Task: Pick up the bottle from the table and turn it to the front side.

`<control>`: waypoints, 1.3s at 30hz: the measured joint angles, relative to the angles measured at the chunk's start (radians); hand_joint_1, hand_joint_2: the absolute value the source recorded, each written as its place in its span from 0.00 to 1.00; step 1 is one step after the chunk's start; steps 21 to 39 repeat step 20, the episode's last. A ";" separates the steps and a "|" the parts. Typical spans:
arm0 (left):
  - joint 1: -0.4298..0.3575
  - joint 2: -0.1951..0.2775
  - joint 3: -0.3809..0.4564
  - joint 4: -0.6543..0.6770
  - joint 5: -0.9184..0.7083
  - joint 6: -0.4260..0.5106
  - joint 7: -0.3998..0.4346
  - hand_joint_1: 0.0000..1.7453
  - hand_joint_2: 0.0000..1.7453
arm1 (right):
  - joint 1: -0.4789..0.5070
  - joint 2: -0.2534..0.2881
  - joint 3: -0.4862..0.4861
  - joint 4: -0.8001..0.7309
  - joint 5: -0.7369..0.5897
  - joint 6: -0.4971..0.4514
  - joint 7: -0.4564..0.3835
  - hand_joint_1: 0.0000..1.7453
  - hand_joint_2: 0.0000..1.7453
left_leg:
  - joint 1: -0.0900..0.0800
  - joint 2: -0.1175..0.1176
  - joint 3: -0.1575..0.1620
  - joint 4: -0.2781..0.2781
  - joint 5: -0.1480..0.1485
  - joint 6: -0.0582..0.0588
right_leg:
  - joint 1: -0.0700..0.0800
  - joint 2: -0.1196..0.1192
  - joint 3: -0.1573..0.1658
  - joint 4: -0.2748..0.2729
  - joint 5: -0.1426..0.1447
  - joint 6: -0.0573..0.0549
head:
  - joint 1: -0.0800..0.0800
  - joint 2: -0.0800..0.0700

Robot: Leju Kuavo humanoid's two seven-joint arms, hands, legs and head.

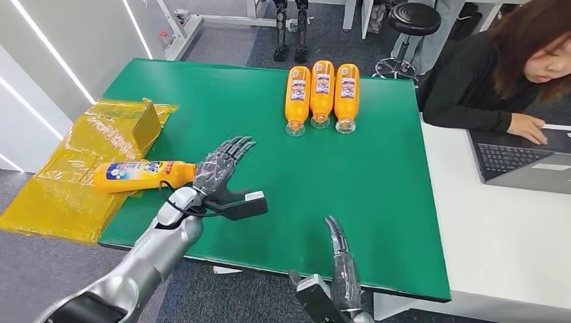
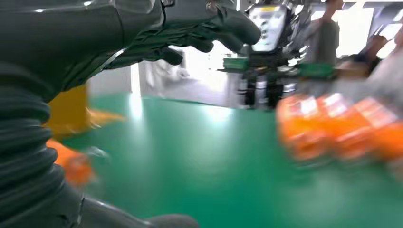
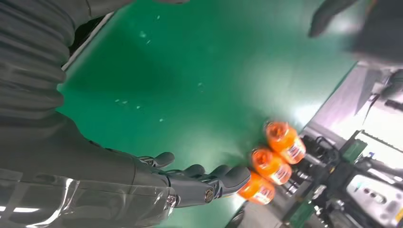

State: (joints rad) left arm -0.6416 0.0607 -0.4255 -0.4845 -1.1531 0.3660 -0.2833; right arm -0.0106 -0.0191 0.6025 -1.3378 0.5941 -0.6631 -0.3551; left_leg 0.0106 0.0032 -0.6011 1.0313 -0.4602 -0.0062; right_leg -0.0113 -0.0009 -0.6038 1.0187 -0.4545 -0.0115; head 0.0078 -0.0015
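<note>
An orange bottle with a blue and white label lies on its side at the table's left edge, partly on yellow plastic wrap. My left hand hovers right beside its near end, fingers spread and holding nothing. In the left wrist view that hand is above the green mat, with the bottle blurred beside it. Three more orange bottles lie side by side at the far middle of the mat, and appear again as bottles past my right hand. My right hand is at the near edge, fingers extended and empty.
A green mat covers the table. A yellow box stands on the wrap at the left. A person sits at the right at a white desk with a laptop. A stool stands behind.
</note>
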 joint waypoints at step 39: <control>0.586 -0.165 0.048 -0.903 1.256 -0.816 -0.420 0.00 1.00 | 0.191 -0.021 -0.117 -0.314 -0.224 -0.020 -0.337 0.00 1.00 | 0.000 0.003 0.002 0.000 -0.007 0.000 | -0.001 0.003 0.001 -0.001 -0.005 0.000 | 0.000 0.000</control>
